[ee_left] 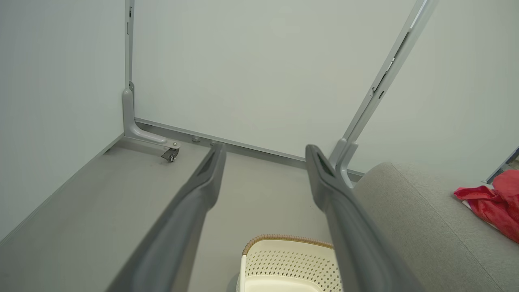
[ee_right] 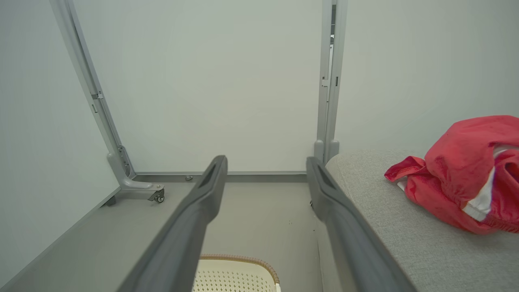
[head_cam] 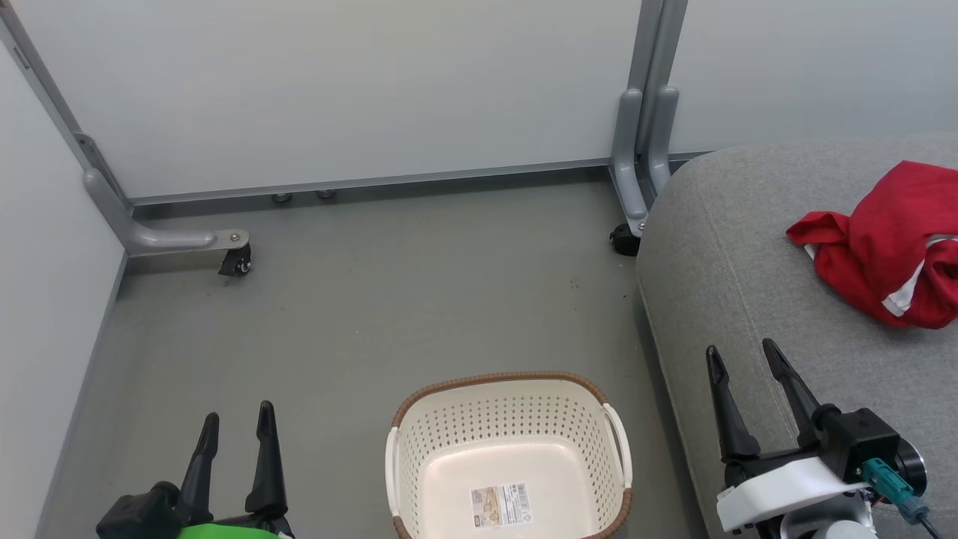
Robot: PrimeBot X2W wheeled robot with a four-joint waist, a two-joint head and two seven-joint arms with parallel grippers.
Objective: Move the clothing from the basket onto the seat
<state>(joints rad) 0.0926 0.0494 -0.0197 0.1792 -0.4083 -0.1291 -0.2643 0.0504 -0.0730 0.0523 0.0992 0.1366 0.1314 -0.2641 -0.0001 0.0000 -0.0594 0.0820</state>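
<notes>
The red clothing (head_cam: 891,247) is lying crumpled on the grey seat (head_cam: 733,284), at its right side. The basket (head_cam: 494,419) is sitting on the floor (head_cam: 337,322) just beside the seat, a sticker (head_cam: 501,505) showing on its bottom. The left gripper (head_cam: 239,412) is hovering left of the basket and the right gripper (head_cam: 740,348) over the seat's near edge, each with its fingers spread apart and gripping nothing.

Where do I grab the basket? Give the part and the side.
Grip the basket's left white handle from above, on its floor side. It is a thin band along the upright rim, nearest the open left gripper. The seat crowds the other side.
</notes>
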